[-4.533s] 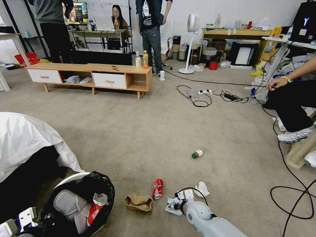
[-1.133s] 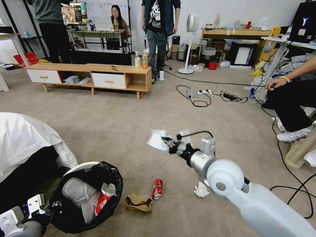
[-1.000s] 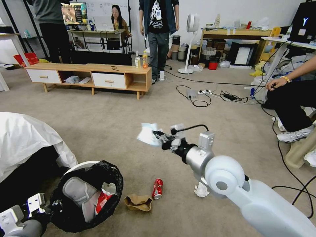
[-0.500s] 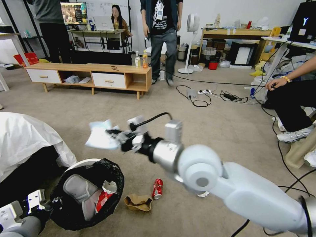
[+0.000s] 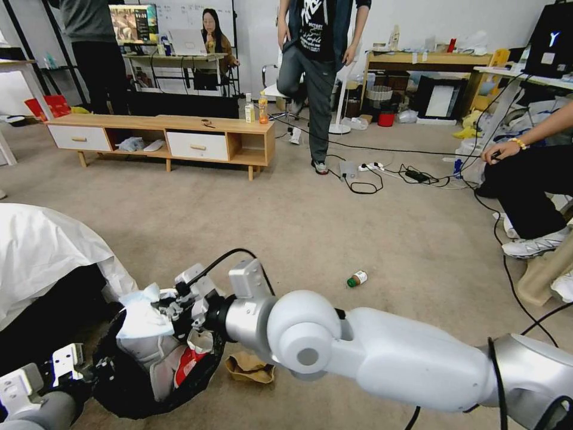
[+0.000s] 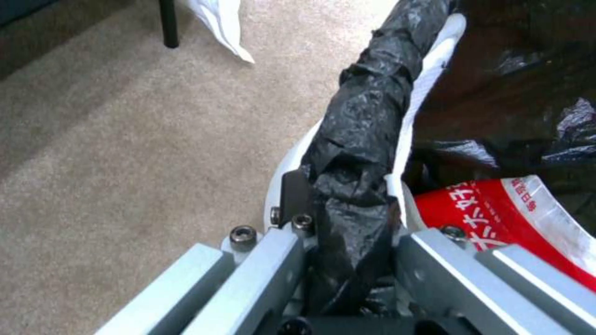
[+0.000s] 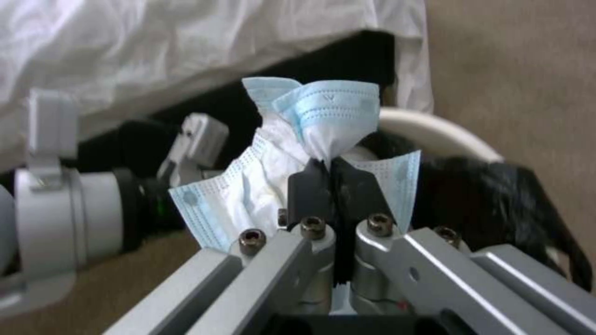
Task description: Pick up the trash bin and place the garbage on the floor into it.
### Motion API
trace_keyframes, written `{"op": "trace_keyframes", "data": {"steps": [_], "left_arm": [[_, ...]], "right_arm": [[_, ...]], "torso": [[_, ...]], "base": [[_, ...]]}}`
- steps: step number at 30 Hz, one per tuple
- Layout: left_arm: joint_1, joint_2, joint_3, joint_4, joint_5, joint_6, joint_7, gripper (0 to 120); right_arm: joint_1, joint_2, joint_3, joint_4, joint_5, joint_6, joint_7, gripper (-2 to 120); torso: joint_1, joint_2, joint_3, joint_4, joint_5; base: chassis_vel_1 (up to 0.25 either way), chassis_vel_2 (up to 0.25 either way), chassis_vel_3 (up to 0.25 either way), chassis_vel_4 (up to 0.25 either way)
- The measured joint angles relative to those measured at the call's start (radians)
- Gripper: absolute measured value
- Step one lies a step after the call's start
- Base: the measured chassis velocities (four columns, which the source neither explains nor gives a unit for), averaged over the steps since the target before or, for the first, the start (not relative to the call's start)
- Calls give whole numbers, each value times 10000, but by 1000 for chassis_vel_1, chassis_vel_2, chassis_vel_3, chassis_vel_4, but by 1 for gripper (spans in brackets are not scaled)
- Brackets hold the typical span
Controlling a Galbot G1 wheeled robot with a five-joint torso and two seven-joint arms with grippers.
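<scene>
The trash bin (image 5: 149, 382), white with a black liner, hangs tilted at lower left above the floor (image 5: 334, 239). My left gripper (image 5: 95, 370) is shut on its bag-covered rim (image 6: 372, 107), the jaws pinching the black liner at the left gripper (image 6: 348, 204). A red wrapper (image 5: 182, 365) lies inside the bin. My right gripper (image 5: 173, 304) reaches across and is shut on a crumpled blue and white face mask (image 5: 143, 316), held right over the bin's mouth. In the right wrist view the mask (image 7: 310, 135) sticks out beyond the right gripper (image 7: 332, 179), with the bin (image 7: 497, 209) behind it. Brown cardboard (image 5: 250, 365) and a green-capped bottle (image 5: 357, 279) lie on the carpet.
A white-draped piece of furniture (image 5: 42, 251) stands close at the left. A low wooden cabinet (image 5: 161, 137) is farther back. Cables (image 5: 364, 179) run over the carpet, and another black cable (image 5: 537, 334) loops at the right near a seated person's legs (image 5: 531, 197).
My right arm has swung left and up, carrying the mask from the floor to just above the bin's mouth. The left gripper still holds the bin, now a little higher and farther right.
</scene>
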State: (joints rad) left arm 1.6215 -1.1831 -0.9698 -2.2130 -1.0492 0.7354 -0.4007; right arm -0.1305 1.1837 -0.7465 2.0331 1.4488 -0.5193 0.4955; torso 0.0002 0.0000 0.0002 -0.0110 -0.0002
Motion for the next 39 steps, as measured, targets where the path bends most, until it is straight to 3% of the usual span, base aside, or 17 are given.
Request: {"op": "trace_keyframes", "data": {"steps": [21, 39], "left_arm": [[-23, -5, 57, -121, -15, 0, 3, 1], [-62, -135, 152, -33, 53, 0, 50, 1]], "right_arm": [[-446, 360, -315, -637, -153, -536, 518, 0], [-1043, 429, -458, -1946, -1025, -579, 276, 0]], "torso": [[0, 0, 0, 1, 1], [0, 0, -1, 0, 2]], "base": [[0, 0, 0, 0], [0, 0, 0, 0]]}}
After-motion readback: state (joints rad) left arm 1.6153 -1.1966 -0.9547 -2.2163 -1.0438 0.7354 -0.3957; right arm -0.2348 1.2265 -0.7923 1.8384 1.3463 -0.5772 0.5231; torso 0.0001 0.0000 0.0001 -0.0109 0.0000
